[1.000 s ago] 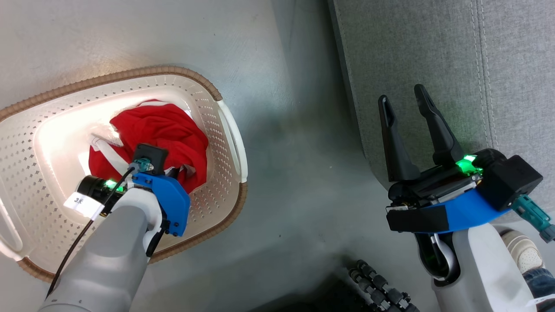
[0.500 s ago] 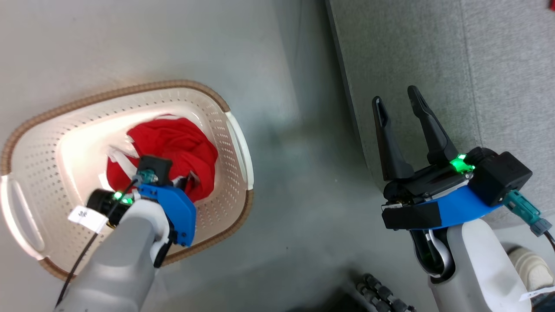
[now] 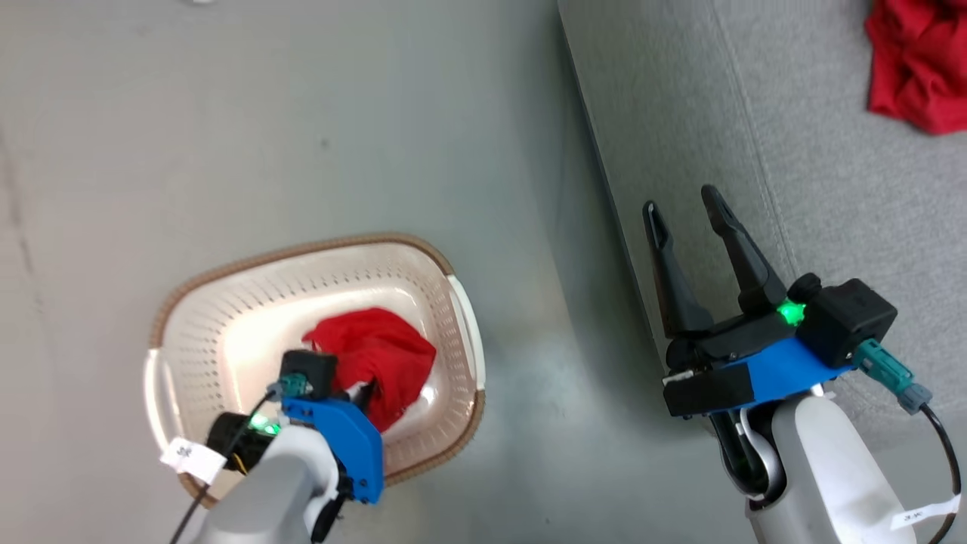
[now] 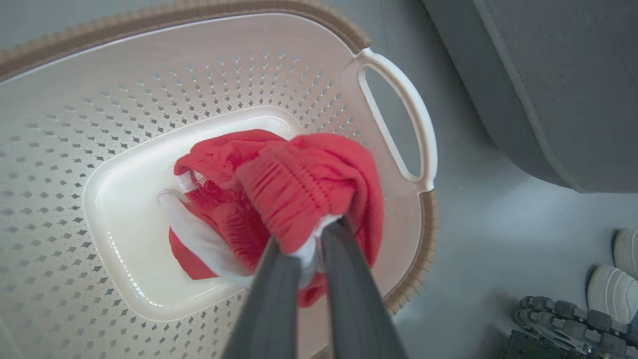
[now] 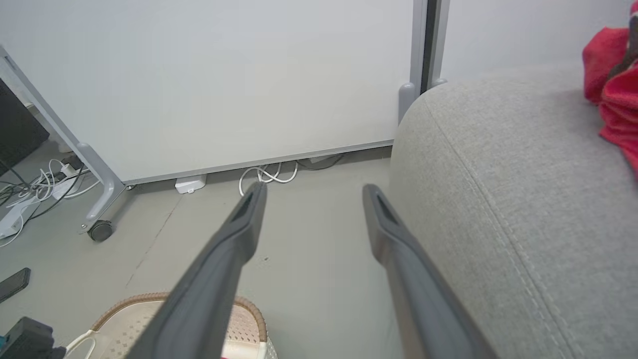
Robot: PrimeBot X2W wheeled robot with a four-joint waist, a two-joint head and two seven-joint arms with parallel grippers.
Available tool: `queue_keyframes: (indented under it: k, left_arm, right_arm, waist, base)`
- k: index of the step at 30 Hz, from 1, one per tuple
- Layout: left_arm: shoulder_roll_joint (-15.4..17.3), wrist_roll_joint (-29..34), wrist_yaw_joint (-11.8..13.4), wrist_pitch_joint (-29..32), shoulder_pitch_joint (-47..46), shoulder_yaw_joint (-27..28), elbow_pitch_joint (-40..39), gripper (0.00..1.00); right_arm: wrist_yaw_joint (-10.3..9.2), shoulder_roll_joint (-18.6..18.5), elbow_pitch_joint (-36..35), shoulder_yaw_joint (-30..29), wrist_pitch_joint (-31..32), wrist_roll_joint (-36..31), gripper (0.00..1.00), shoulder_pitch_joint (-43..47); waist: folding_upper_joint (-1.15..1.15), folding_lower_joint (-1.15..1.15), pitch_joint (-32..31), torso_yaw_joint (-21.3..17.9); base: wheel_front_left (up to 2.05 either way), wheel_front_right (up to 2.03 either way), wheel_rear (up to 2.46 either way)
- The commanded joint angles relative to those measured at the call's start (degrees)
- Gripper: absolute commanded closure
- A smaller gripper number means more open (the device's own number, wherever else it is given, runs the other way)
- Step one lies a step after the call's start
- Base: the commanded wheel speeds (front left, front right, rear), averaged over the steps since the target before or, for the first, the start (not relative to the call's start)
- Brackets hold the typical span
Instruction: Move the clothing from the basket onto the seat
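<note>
A red garment with white trim [image 4: 299,184] hangs bunched over the floor of the cream basket [image 4: 199,85]. My left gripper [image 4: 306,244] is shut on its gathered waistband. From the head view, this clothing [image 3: 385,355] sits in the basket [image 3: 302,253] at lower left, with my left gripper [image 3: 363,393] holding it from above. Another red garment [image 3: 918,68] lies on the grey seat [image 3: 831,227] at upper right. My right gripper [image 3: 684,211] stands open and empty above the seat's front edge. In the right wrist view the right gripper [image 5: 314,194] points past the seat [image 5: 523,199] toward a wall.
Grey floor separates the basket from the seat. White shoes [image 4: 613,279] and a black jointed stand [image 4: 563,329] lie near the robot's base. A white wall panel on a wheeled leg [image 5: 99,229] and loose cables [image 5: 269,174] line the far side.
The head camera has risen and shifted, so the basket looks smaller and the garment on the seat has come into sight. The garment in my left gripper has drawn up into a tighter bunch.
</note>
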Motion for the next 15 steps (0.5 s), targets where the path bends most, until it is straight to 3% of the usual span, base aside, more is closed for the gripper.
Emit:
queue_keyframes:
  k: [1,15]
  left_arm:
    - [-0.59,-0.78,-0.10,-0.37,1.20,-0.42,-0.62,1.00]
    - [-0.78,-4.03,-0.10,-4.24,2.84,-4.20,-7.73,1.00]
  right_arm:
    - [0.03,-0.07,0.35,-0.30,0.39,-0.58,0.00,1.26]
    - [0.03,-0.06,-0.85,-3.28,4.71,-1.30,0.00,8.66]
  waist:
    - [0.00,0.01,-6.20,3.21]
    - [0.00,0.01,-21.05,11.00]
  base:
    - [0.00,0.00,0.00]
    - [0.00,0.00,0.00]
